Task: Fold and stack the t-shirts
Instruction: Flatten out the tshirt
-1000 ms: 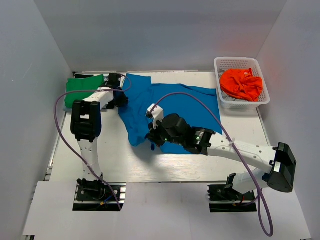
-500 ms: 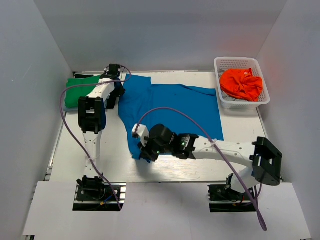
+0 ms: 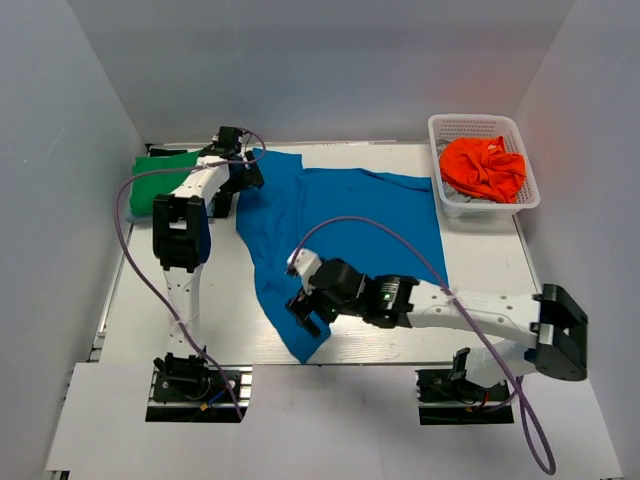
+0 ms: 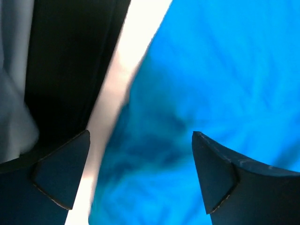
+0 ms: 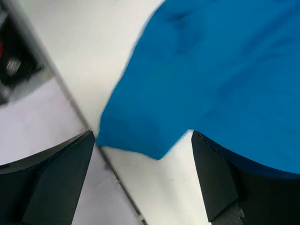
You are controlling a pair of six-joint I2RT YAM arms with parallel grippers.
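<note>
- Both grippers just let go. A second ago the right gripper (image 3: 303,312) had the near corner of the blue t-shirt (image 3: 340,215) pinched and was dragging it toward the near edge of the table (image 3: 480,270). Now its jaws are spread wide with nothing in them.
- Same for the left gripper (image 3: 252,175) at the shirt's far-left corner, near the green t-shirt (image 3: 160,180): wide open, cloth under it, not held.
- The blue tee now lies pulled out across the table (near corner right at the edge).
- My read: spreading's done, folding comes next. The orange t-shirt (image 3: 482,168) sits in the basket (image 3: 470,122).
</note>
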